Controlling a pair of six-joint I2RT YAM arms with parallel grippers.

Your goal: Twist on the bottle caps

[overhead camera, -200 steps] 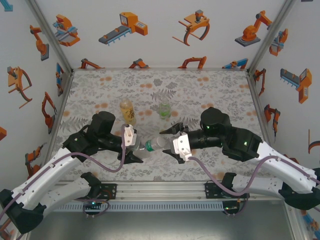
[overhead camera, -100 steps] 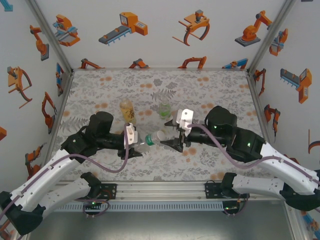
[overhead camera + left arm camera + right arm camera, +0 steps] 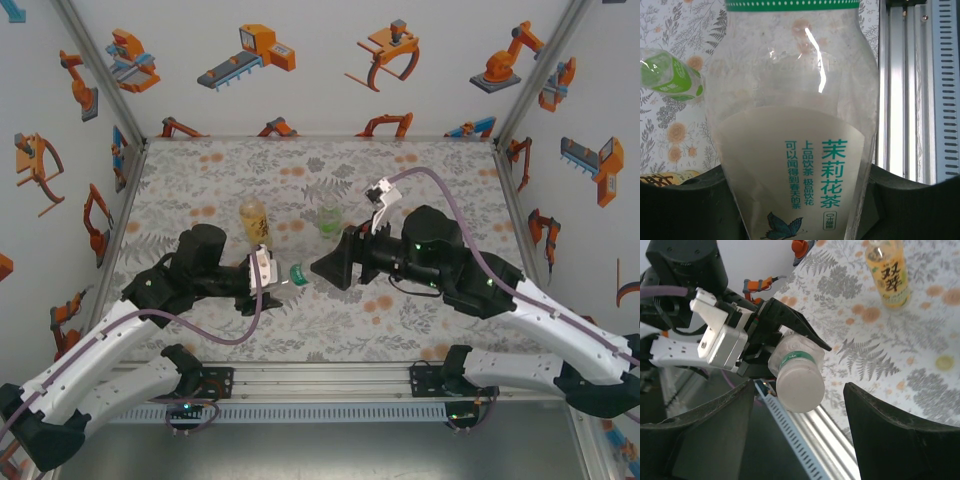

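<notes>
My left gripper [image 3: 264, 273] is shut on the clear bottle [image 3: 795, 150], which has a white label with green writing, and holds it on its side above the table. A white cap [image 3: 799, 386] sits on its neck over a green ring [image 3: 298, 272]. My right gripper [image 3: 322, 266] faces that cap with its fingers [image 3: 715, 430] open on either side, not touching it. The amber bottle [image 3: 254, 220] and the squat green bottle [image 3: 329, 218] stand upright behind; the tops of both are too small to make out.
The aluminium rail [image 3: 320, 380] runs along the near edge below the held bottle. Patterned walls close in the left, back and right. Open patterned tabletop [image 3: 330, 170] lies behind the two standing bottles.
My right gripper has rolled about its wrist, opened off the cap and moved a little toward the back of the table. My left gripper has kept hold of the bottle, keeping it at about the same height.
</notes>
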